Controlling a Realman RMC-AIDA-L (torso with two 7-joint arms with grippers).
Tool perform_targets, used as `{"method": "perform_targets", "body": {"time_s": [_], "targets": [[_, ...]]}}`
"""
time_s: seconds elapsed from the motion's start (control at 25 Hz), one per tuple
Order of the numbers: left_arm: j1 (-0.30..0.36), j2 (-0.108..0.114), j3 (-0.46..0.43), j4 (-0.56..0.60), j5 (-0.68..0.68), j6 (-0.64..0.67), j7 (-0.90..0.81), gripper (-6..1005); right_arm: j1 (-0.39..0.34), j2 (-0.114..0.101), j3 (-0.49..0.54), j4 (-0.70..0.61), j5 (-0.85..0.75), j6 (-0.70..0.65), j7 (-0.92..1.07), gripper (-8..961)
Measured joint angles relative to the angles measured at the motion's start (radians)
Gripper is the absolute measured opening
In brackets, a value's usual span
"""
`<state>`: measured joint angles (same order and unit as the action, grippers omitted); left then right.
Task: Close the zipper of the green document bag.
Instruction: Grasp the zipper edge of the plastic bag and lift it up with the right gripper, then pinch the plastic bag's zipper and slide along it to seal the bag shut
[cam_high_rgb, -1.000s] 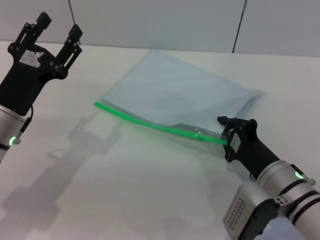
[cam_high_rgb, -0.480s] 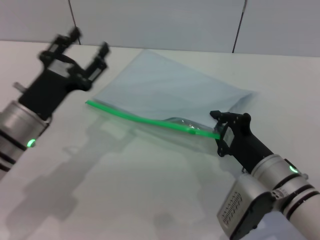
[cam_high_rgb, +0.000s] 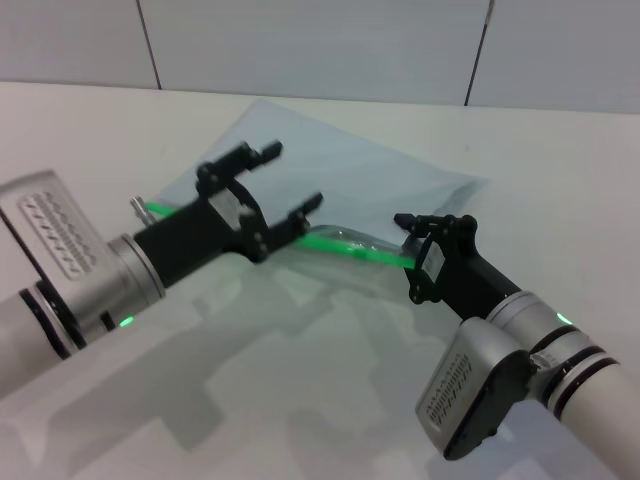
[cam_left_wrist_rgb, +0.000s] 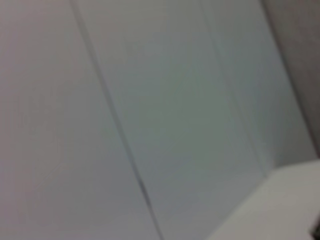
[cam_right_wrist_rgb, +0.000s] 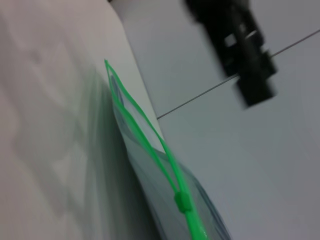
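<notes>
The green document bag (cam_high_rgb: 360, 175) lies on the white table with its green edge held up, pale and translucent. Its zipper (cam_high_rgb: 335, 243) is a bright green strip along the near edge. In the right wrist view the zipper (cam_right_wrist_rgb: 150, 145) gapes open up to a small green slider (cam_right_wrist_rgb: 182, 201). My right gripper (cam_high_rgb: 413, 262) is shut on the right end of the strip. My left gripper (cam_high_rgb: 291, 180) hangs open just over the strip's left-middle part, with one finger (cam_high_rgb: 268, 151) above the bag. The left wrist view shows mostly wall.
The white table (cam_high_rgb: 300, 400) stretches toward me, and its far edge meets a panelled wall (cam_high_rgb: 320, 45). My left arm (cam_high_rgb: 80, 280) lies across the left side of the table. In the right wrist view the left gripper (cam_right_wrist_rgb: 235, 45) is a dark blur.
My left arm has swung in from the far left and now hangs over the bag's green edge. The right gripper has moved left, taking the bag's end with it.
</notes>
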<state>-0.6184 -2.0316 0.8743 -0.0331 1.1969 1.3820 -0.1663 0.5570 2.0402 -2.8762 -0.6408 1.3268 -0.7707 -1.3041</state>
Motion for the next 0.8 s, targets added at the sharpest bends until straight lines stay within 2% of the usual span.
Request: {"method": "perform_targets", "body": {"time_s": [0.24,0.8], "targets": [[-0.005,-0.006,0.000,-0.004,0.098,-0.044,0.107,718,0.015,0.000,0.004,-0.002,0.001,-0.009,0.058,75],[-0.008,-0.016,-0.028,-0.046,0.106,-0.070,0.492,717,0.025,0.000,0.001,-0.036,-0.001,-0.010,0.058,71]]}}
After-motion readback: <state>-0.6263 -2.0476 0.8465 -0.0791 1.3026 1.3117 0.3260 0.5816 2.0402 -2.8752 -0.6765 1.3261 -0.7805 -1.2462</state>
